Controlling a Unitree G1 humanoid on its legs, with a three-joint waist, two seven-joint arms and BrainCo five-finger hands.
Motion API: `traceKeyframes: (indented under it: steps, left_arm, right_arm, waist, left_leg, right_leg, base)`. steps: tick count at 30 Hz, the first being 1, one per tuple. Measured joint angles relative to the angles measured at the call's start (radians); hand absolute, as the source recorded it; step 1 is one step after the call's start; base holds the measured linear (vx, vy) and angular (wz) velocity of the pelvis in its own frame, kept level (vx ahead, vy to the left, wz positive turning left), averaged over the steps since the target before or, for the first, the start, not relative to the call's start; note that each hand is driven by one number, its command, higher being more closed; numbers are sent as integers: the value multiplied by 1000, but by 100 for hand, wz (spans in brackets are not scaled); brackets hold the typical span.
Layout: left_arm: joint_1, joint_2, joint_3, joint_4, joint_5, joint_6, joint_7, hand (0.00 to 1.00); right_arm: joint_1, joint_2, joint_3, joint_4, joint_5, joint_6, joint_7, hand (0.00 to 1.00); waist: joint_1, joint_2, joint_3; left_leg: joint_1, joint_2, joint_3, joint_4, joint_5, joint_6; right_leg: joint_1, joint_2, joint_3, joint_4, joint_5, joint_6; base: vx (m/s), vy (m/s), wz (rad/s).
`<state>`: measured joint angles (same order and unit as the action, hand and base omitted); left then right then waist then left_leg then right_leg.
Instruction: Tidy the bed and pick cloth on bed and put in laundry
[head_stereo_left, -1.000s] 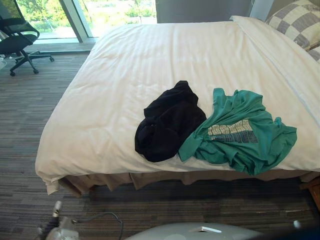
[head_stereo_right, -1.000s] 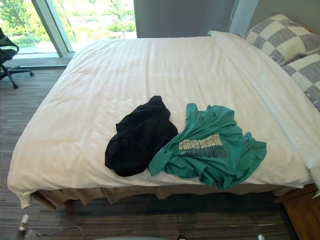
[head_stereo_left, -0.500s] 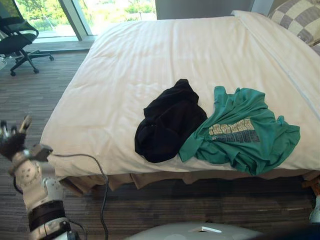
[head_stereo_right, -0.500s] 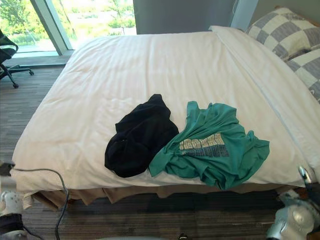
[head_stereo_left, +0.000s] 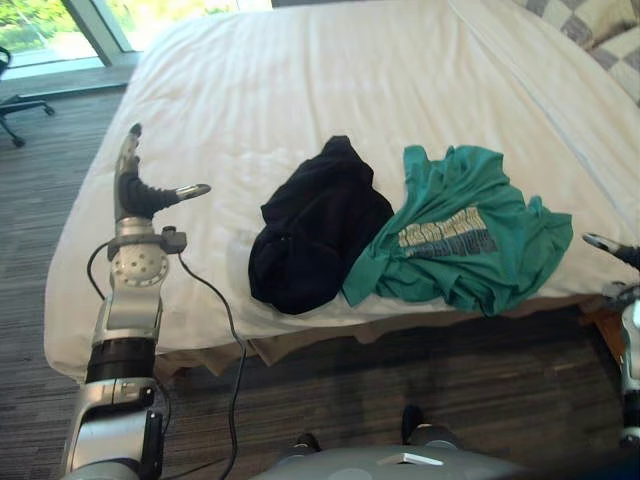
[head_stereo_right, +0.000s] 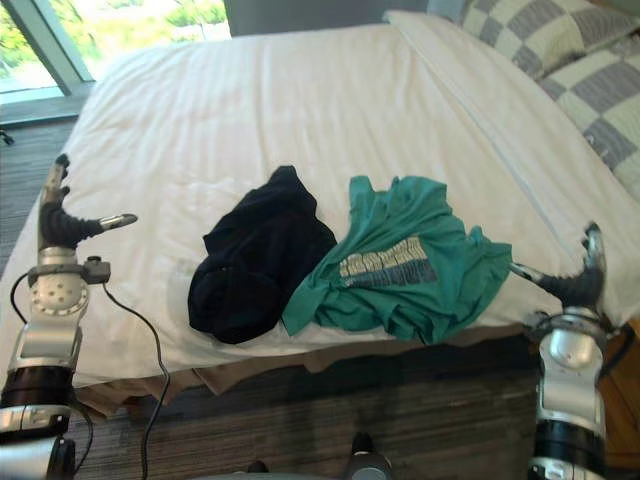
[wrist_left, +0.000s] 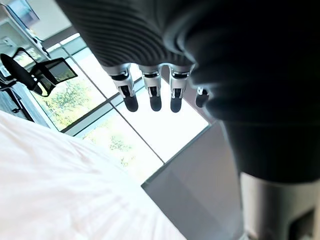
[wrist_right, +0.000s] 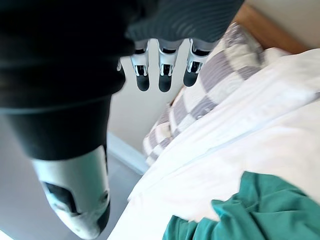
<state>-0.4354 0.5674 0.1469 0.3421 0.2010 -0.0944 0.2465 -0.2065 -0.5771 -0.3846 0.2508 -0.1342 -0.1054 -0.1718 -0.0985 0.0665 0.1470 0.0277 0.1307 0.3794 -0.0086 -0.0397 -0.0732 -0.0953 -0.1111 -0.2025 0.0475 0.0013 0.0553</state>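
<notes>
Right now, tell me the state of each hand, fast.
Left hand: open, fingers straight, holding nothing.
Right hand: open, holding nothing, apart from the green shirt.

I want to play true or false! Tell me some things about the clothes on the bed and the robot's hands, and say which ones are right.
1. The black cloth lies on the white bed, touching the green shirt. True.
2. The left hand is holding the black cloth. False: it is open, holds nothing and is apart from the cloth.
3. The green shirt is on the floor. False: it lies on the bed, near the front edge.
4. Checked pillows sit at the far right end of the bed. True.
5. The right hand is open, on the green shirt's side of the bed. True.
</notes>
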Motion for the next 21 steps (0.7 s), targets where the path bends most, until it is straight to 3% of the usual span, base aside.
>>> traceKeyframes:
  steps: [5, 9, 13, 21]
  left_arm:
    - [-107, 1, -55, 63, 31, 7, -1, 0]
    - [-166, 0, -96, 120, 91, 39, -9, 0]
    - [-178, -2, -140, 163, 169, 54, -42, 0]
    - [-217, -84, -186, 283, 261, 73, -90, 0]
  right_arm:
    - [-54, -31, 57, -47, -8, -6, 11, 0]
    - [-75, -31, 90, -80, -8, -11, 13, 0]
    - [-72, -30, 96, -104, -8, -11, 13, 0]
    - [-70, -14, 95, -168, -8, -34, 12, 0]
  waist:
    - [-7, 16, 56]
    - [-11, 24, 85]
    - [-22, 24, 86]
    - [-24, 24, 137]
  left_leg:
    - [-51, -5, 10, 11, 7, 9]
    - [-90, -11, 27, 11, 15, 17]
    - [-110, -13, 36, 11, 20, 19]
    - [-150, -20, 52, 9, 35, 23]
  right_leg:
    - [-43, 0, 23, -35, 46, -5]
    - [-79, 1, 46, -72, 88, -7]
    - [-101, 0, 54, -77, 100, -11]
    - [-148, -4, 77, -86, 132, -9]
  base:
    - [-86, -11, -13]
    - [-66, -17, -15]
    - [-30, -19, -7]
    - [-43, -14, -6]
